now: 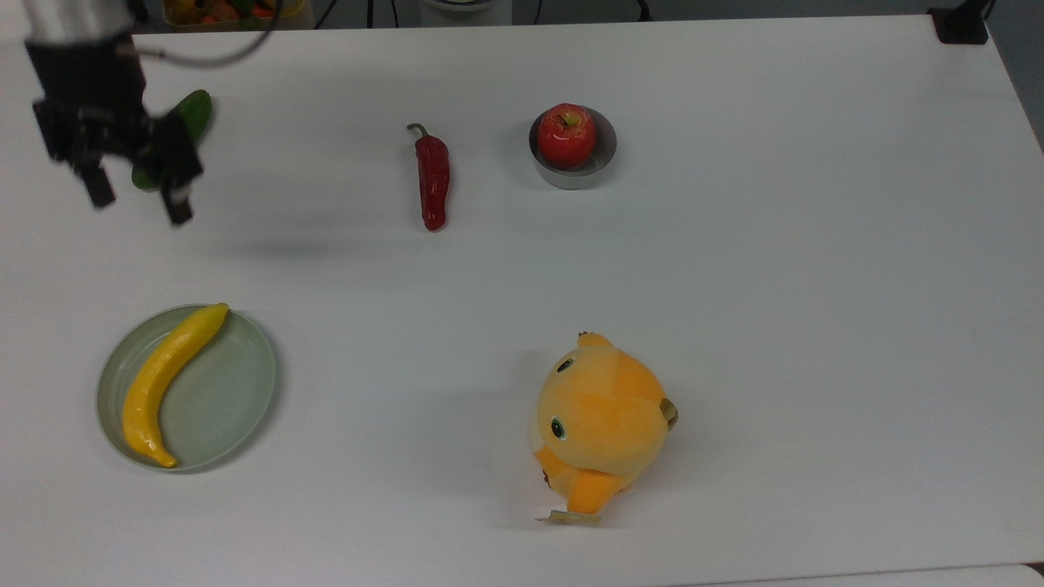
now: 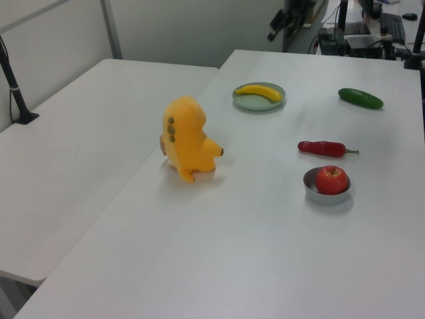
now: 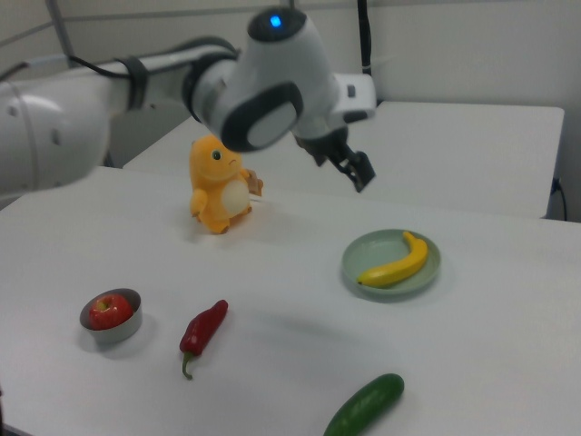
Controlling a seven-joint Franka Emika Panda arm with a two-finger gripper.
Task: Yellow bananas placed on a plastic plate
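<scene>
Below my gripper [image 1: 136,200], well clear of the jaws, I see the banana [image 1: 167,380] lying on the plate [image 1: 228,391]: smooth, glossy yellow, curved, pointed at both ends, spanning the plate along the top view's left rim, one tip over the edge. I read the jaws as spread wide with nothing between them, held high off the table [image 1: 734,285]. A cucumber [image 1: 192,114] lies just behind the fingers [image 1: 178,204] in the top view. Pepper [image 1: 432,181], apple [image 1: 566,134] in its bowl [image 1: 599,167] and plush [image 1: 602,420] sit well apart from them
</scene>
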